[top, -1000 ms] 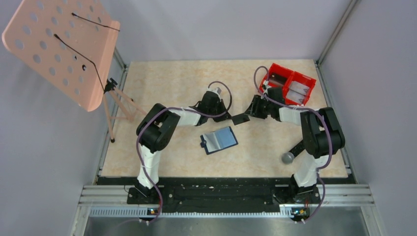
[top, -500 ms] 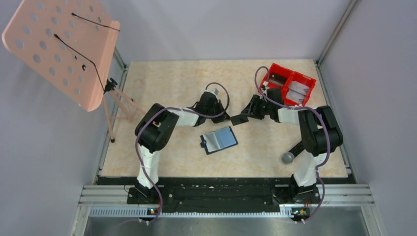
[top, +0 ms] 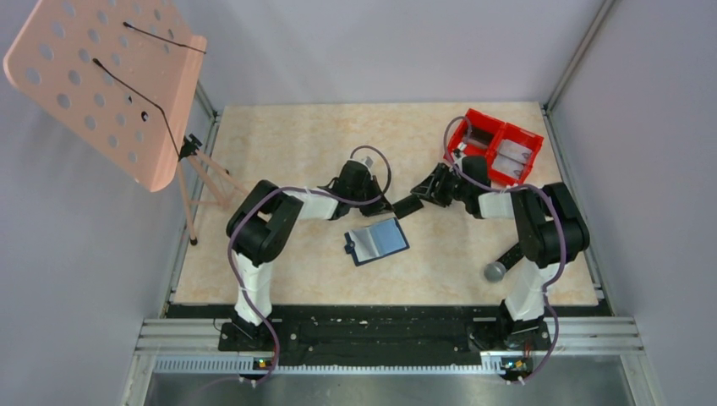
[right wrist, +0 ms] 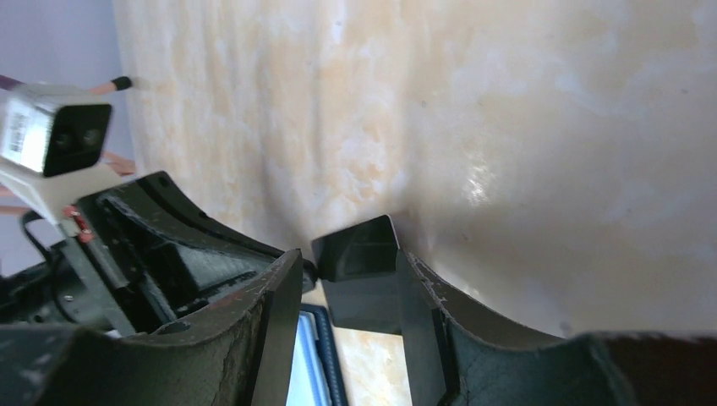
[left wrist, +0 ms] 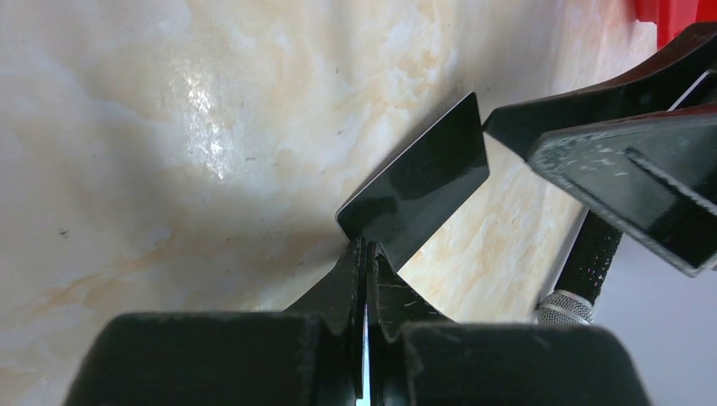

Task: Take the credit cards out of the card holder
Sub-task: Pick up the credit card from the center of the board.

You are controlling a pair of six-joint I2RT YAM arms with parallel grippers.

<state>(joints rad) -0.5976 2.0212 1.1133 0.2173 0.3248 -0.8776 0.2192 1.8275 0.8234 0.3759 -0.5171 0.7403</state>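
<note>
One black credit card (top: 409, 205) hangs just above the table between the two grippers. My left gripper (top: 385, 203) is shut on one corner of the card (left wrist: 418, 182), pinching it at the fingertips (left wrist: 366, 254). From the other side, my right gripper (top: 423, 193) stands open just short of the card's far end (right wrist: 359, 271). The card is not yet between its fingers (right wrist: 347, 258). The card holder (top: 378, 240) lies open on the table below them, light inner faces up. Its blue edge (right wrist: 309, 364) shows under the left gripper.
A red two-compartment bin (top: 488, 115) stands at the back right, behind the right arm. A microphone with a grey head (top: 495, 271) lies beside the right arm's lower link. A pink perforated stand (top: 106, 80) on thin legs (top: 199, 182) occupies the far left.
The right gripper has slid left toward the left gripper, so its fingers are now close to the card's end. The left gripper kept its pinch and shifted slightly left.
</note>
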